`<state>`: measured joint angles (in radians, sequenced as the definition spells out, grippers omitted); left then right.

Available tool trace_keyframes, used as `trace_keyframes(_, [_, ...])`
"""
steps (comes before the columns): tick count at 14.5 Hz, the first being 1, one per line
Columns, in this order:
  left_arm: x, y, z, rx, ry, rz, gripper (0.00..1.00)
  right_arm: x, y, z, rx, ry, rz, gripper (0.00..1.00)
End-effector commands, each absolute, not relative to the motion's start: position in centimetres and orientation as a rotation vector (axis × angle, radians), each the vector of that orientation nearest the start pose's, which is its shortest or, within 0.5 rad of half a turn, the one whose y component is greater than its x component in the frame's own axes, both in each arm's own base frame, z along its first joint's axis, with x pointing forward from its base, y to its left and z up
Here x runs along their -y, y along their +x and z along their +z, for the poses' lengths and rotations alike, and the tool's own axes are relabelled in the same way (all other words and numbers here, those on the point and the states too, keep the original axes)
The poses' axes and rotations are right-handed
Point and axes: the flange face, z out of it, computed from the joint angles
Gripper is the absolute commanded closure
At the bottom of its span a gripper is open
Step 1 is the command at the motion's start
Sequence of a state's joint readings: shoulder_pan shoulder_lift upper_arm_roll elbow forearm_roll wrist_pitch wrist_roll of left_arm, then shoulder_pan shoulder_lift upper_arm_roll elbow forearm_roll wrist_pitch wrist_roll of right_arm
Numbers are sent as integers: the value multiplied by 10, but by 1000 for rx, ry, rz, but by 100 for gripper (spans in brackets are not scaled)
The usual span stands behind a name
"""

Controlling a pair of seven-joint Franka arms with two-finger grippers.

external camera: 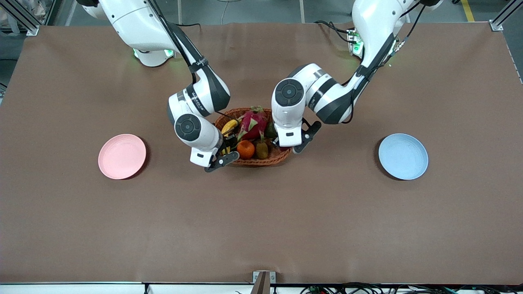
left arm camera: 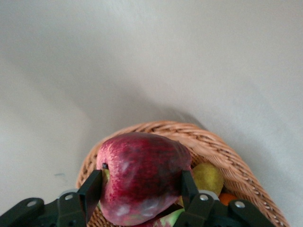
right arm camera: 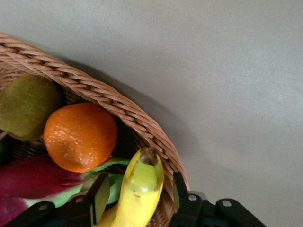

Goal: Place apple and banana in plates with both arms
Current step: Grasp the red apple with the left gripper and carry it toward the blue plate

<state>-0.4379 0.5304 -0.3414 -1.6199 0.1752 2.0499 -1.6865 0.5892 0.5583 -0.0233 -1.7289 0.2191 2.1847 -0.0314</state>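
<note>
The dark red apple is held above the wicker basket's end toward the left arm; in the front view the left wrist hides it. My left gripper is above the basket, its fingers pressed on both sides of the apple. The yellow banana lies at the basket's end toward the right arm. My right gripper is open astride the banana's tip, with gaps on both sides. The pink plate and the blue plate lie bare.
The basket also holds a pink dragon fruit, an orange and a brown-green fruit. The pink plate lies toward the right arm's end of the brown table, the blue plate toward the left arm's end.
</note>
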Motion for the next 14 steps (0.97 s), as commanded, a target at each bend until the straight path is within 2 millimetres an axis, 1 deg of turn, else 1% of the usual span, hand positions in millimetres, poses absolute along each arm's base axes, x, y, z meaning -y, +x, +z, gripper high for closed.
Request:
trace_keyframes(1, [405,525,356,1242,-2798,32,97,-368,549,252,747,-2947,192,39])
trace_keyframes(3, [365,548,369,1202,-2809,34,97,-369,548,252,749,-2946,192,40])
trace_keyframes(5, [321,570,370,1136,-2806,70,97,-370,548,252,758,-2948,191,41])
trace_keyframes(6, [296,579,367,1088,-2808,96,98,-371,547,252,771,-2952,189,41])
trace_keyframes(7, [270,586,370,1057,-2807,115,98,-374,545,252,813,-2962,177,44])
trace_keyframes(9, [217,589,375,965,-2820,140,98,-375,545,252,855,-2979,167,44])
trace_keyframes(10, [196,590,376,920,-2833,148,98,-375,544,251,858,-2981,168,44])
trace_keyframes(11, [179,593,380,898,-2843,149,98,-376,544,252,863,-2980,159,44])
trace_keyframes(12, [160,596,379,882,-2848,160,98,-380,541,250,882,-2980,162,44])
trace_keyframes(14, [126,600,371,834,-2866,186,98,-383,540,248,895,-2984,159,44])
